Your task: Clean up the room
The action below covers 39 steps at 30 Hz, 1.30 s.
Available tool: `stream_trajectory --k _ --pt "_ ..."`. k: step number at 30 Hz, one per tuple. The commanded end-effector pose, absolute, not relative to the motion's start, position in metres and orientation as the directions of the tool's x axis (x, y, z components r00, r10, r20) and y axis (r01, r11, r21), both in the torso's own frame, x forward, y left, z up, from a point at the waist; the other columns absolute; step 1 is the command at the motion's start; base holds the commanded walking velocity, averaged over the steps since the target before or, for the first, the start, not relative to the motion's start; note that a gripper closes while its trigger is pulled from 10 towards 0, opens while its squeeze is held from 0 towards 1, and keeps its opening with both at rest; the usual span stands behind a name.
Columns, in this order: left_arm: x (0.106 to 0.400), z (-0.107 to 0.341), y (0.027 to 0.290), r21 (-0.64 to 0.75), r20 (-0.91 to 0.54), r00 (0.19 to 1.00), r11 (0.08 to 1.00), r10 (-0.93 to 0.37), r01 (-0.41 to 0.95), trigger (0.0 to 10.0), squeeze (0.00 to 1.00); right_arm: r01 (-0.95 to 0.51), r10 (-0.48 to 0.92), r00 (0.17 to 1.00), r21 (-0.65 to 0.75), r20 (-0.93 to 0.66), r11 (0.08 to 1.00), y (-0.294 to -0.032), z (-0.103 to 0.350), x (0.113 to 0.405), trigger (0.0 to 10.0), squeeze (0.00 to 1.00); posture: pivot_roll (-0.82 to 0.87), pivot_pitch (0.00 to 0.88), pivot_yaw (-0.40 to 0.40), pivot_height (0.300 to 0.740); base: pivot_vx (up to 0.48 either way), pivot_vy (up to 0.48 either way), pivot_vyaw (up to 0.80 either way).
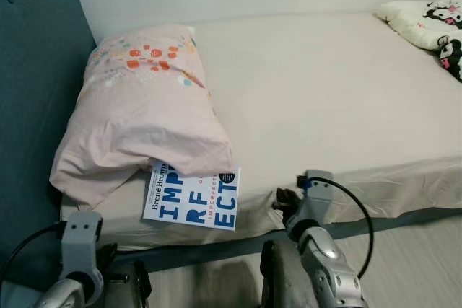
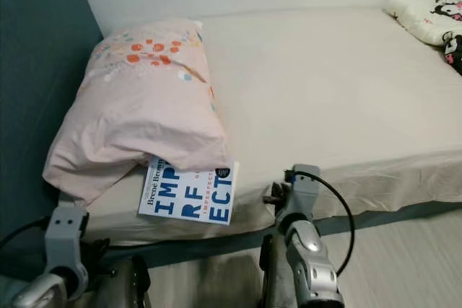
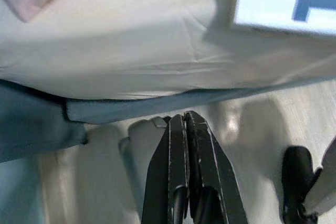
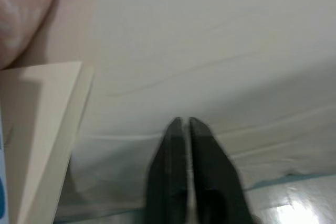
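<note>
Left eye view: white paperback book with blue block lettering [image 1: 192, 198] flat on beige-sheeted bed [image 1: 339, 99], half tucked under pink floral pillow [image 1: 141, 110]; left pincer [image 3: 185, 124] and right pincer [image 4: 182, 129] both pressed closed, empty, just off the bed's near edge.

Taking the book [image 1: 192, 197] as the mark: it lies at the near edge of the bed [image 1: 325, 99], its far end tucked under the pink pillow [image 1: 141, 113], which blocks any approach from behind and from the headboard side. The blue headboard [image 1: 32, 70] walls off that side further. To the book's other side the sheet is bare and flat, open all the way to the patterned cushion [image 1: 429, 23] well apart in the far corner. The book's near edge faces the floor [image 1: 411, 265], reachable from the front.
</note>
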State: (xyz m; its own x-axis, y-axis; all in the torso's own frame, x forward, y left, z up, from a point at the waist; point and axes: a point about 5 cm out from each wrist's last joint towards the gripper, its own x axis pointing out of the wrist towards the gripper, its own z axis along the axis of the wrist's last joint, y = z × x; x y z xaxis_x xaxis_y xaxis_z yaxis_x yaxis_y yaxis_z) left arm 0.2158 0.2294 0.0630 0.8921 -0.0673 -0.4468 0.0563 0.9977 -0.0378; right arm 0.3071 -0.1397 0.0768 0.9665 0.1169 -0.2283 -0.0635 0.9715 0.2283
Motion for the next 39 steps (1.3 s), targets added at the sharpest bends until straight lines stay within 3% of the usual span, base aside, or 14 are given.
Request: stream_trajectory --k 1,2,14,22,31,33,39 --pt "0.209 0.051 0.229 -0.022 -0.509 0.859 0.998 -0.059 0.055 10.0 0.0 -0.066 0.13 0.956 0.238 -0.262 0.969 -0.137 0.07 0.306 0.0 0.0 0.06 0.22 -0.041 0.525 0.0 0.0 0.0" --pt "0.206 0.045 0.224 -0.003 -0.54 0.838 0.996 -0.074 0.087 10.0 0.0 -0.053 0.121 0.954 0.245 -0.275 0.968 -0.137 0.072 0.32 0.0 0.0 0.06 0.235 -0.037 0.525 0.0 0.0 0.0" --pt "0.2 0.044 0.204 0.006 -0.556 0.816 0.981 -0.157 0.193 10.0 0.0 -0.146 0.208 0.934 0.223 -0.289 0.964 -0.122 0.09 0.354 0.0 0.0 0.07 0.257 -0.035 0.525 0.0 0.0 0.0" --pt "0.206 0.038 0.187 0.022 -0.557 0.811 0.972 -0.181 0.232 10.0 0.0 -0.247 0.297 0.91 0.199 -0.289 0.948 -0.104 0.099 0.364 0.0 0.0 0.08 0.266 -0.049 0.525 0.0 0.0 0.0" --pt "0.216 0.038 0.171 0.041 -0.538 0.822 0.967 -0.189 0.25 10.0 0.0 -0.251 0.297 0.914 0.191 -0.276 0.949 -0.104 0.103 0.37 0.0 0.0 0.07 0.272 -0.04 0.525 0.0 0.0 0.0" --pt "0.22 0.041 0.167 0.037 -0.526 0.827 0.967 -0.197 0.254 10.0 0.0 -0.244 0.292 0.924 0.205 -0.247 0.948 -0.105 0.111 0.377 1.4 0.0 0.08 0.28 -0.025 0.525 0.0 0.0 0.0" --pt "0.222 0.042 0.166 0.044 -0.523 0.829 0.964 -0.2 0.261 10.0 0.0 -0.246 0.289 0.93 0.2 -0.226 0.948 -0.107 0.122 0.385 1.6 0.0 0.08 0.285 -0.026 0.525 0.0 0.0 0.0"
